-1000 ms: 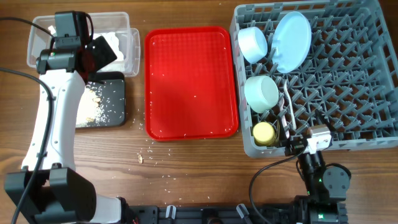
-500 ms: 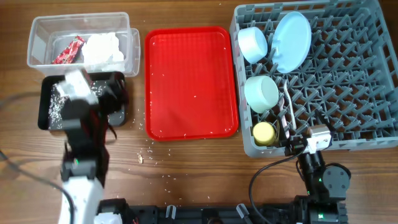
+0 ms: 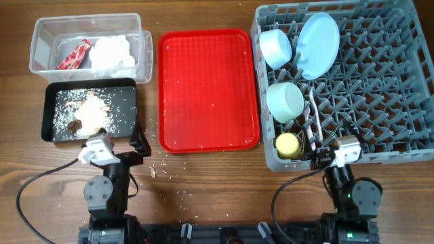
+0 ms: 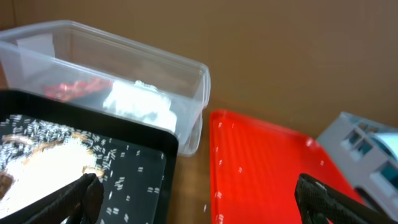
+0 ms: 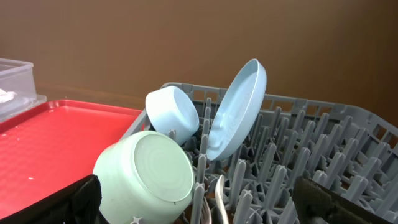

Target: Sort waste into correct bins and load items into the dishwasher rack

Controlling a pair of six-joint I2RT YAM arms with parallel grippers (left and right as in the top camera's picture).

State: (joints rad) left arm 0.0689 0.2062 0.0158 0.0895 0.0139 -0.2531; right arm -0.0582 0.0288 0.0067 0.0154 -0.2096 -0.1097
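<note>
The clear tub (image 3: 41, 42) at back left holds the white napkin (image 3: 113, 53) and the red wrapper (image 3: 74, 54); both also show in the left wrist view, napkin (image 4: 140, 102) and wrapper (image 4: 74, 87). The black tray (image 3: 129, 112) in front of it holds food scraps (image 3: 87, 112). The grey rack (image 3: 386, 95) holds the blue plate (image 3: 317, 44), two bowls (image 3: 275, 47) (image 3: 285, 100), the yellow cup (image 3: 289, 144) and white cutlery (image 3: 313, 118). My left gripper (image 3: 121, 150) (image 4: 199, 199) is open and empty at the front edge. My right gripper (image 3: 332, 157) (image 5: 199, 199) is open and empty at the rack's front.
A flat red serving tray (image 3: 209, 88) with a few crumbs lies between the bins and the rack. Loose crumbs (image 3: 154, 173) lie on the wooden table in front of it.
My left arm has pulled back from over the tub and black tray to the table's front edge, uncovering both bins. The right arm has not moved.
</note>
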